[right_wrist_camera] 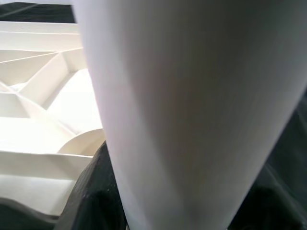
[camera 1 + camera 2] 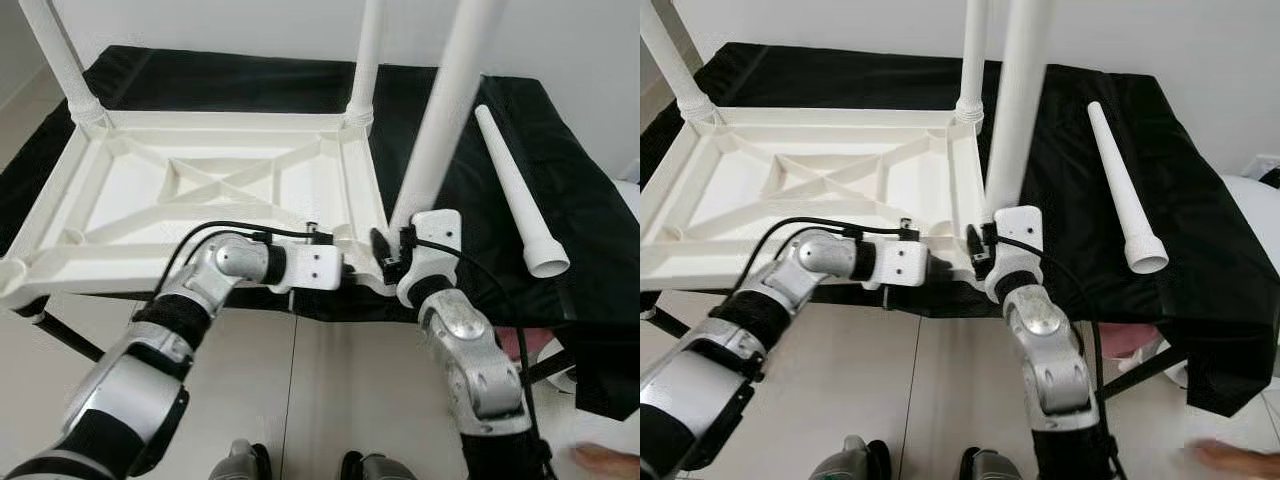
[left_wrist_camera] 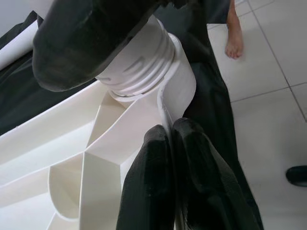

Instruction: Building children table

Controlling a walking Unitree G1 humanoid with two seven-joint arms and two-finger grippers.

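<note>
- Nearest the camera, both silver arms reach forward to the near right corner of the upside-down white tabletop (image 2: 210,180), which lies on a black-covered surface (image 2: 570,200).
- At that corner, the left gripper (image 3: 172,143) has its two black fingers pinched together on the tabletop's thin edge rim, just beside the threaded socket.
- Beside it, the right gripper (image 2: 392,258) is clamped around the lower end of a white leg (image 2: 445,110) that stands upright in that corner socket, its screw threads showing in the left wrist view.
- Farther right, a loose leg (image 2: 515,190) lies flat on the black cloth, well apart from the tabletop, wide end toward the robot.
- At the far corners, two more legs (image 2: 365,60) stand upright in their sockets.
- On the tiled floor (image 3: 273,72), a person's bare foot (image 3: 234,38) shows beyond the cloth's edge.
</note>
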